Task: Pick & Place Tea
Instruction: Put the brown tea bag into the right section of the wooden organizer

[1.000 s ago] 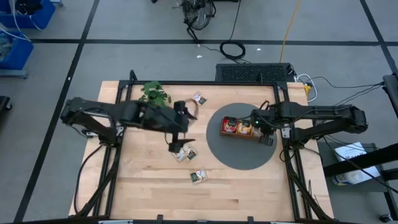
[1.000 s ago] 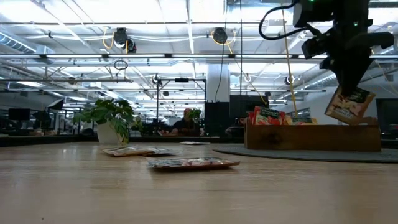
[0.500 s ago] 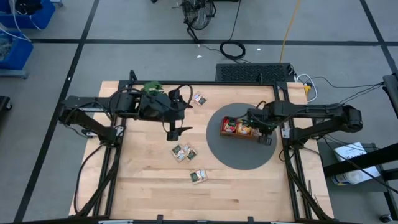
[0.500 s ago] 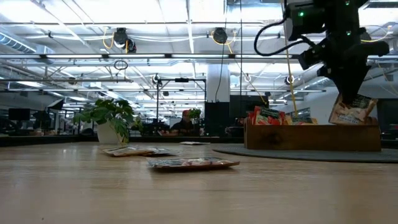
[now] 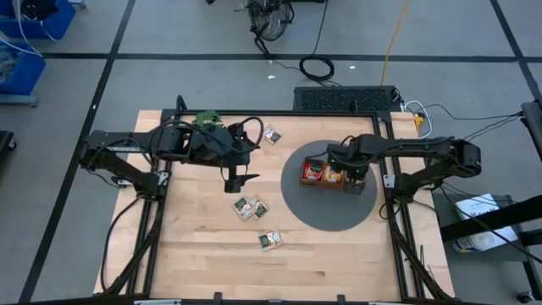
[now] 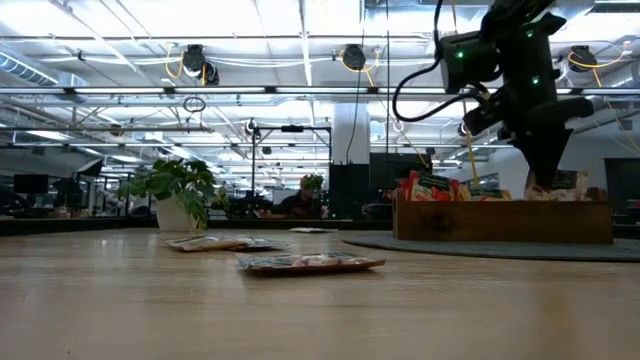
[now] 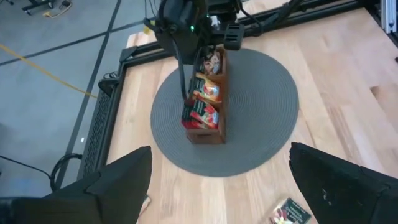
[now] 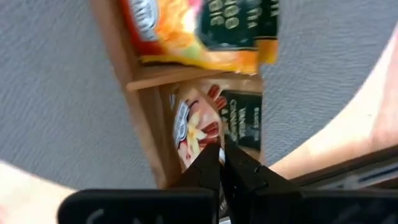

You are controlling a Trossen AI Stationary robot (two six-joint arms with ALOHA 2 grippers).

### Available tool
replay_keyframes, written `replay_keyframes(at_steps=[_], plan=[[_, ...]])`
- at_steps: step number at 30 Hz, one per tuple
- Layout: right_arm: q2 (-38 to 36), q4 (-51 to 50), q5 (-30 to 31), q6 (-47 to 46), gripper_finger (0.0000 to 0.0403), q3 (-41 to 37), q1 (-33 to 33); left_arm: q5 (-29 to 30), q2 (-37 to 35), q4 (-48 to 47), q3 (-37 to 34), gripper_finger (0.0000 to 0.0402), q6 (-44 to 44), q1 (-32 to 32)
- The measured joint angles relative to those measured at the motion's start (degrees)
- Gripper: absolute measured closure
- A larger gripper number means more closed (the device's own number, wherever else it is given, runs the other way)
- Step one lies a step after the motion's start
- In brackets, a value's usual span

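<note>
Two tea sachets (image 5: 249, 207) lie flat on the wooden surface (image 5: 203, 246) near its middle, small printed squares; one more (image 5: 271, 241) sits nearer us and another (image 5: 272, 134) by the far edge. We see red and orange-yellow packets standing in the wooden tray (image 5: 329, 175) on the round grey mat (image 5: 322, 212), at the right. The right end effector (image 8: 221, 163) reaches down into the tray's end compartment, fingers pressed together on a white sachet (image 8: 196, 127) there. The left end effector (image 5: 235, 180) hovers above the loose sachets, fingers spread wide, holding nothing. From table height the tray wall hides most of its contents, and we cannot read the print.
</note>
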State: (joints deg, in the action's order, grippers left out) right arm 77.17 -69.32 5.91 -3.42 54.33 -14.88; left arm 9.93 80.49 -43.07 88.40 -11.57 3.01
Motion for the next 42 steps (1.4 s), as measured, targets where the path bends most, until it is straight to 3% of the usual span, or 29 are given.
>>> replay_keyframes(at_steps=[5,16,25,28,36,42], plan=[[0.0,0.5,1.8,-2.1,0.0374,0.0,-0.2,0.0,0.0,-0.1,0.0,0.0036,0.0,0.0],[-1.8,0.5,2.6,-6.8,0.0257,0.0,-0.1,0.3,0.0,-0.2,0.0,0.0036,0.0,0.0],[-11.1,4.2,4.5,-10.7,0.0245,0.4,0.3,0.5,0.0,-3.7,0.0,0.0036,2.5,0.0],[-16.3,11.7,4.6,-10.4,0.0250,-0.2,1.9,0.6,0.5,-4.0,-0.6,0.0036,3.7,-0.1],[-30.3,45.6,4.4,-5.4,0.0253,-9.5,8.4,2.6,1.0,1.1,-10.3,0.0036,4.1,-1.7],[-35.1,66.8,4.3,-1.5,0.0255,-22.1,11.8,11.8,4.6,7.8,-14.6,0.0036,9.3,-7.6]])
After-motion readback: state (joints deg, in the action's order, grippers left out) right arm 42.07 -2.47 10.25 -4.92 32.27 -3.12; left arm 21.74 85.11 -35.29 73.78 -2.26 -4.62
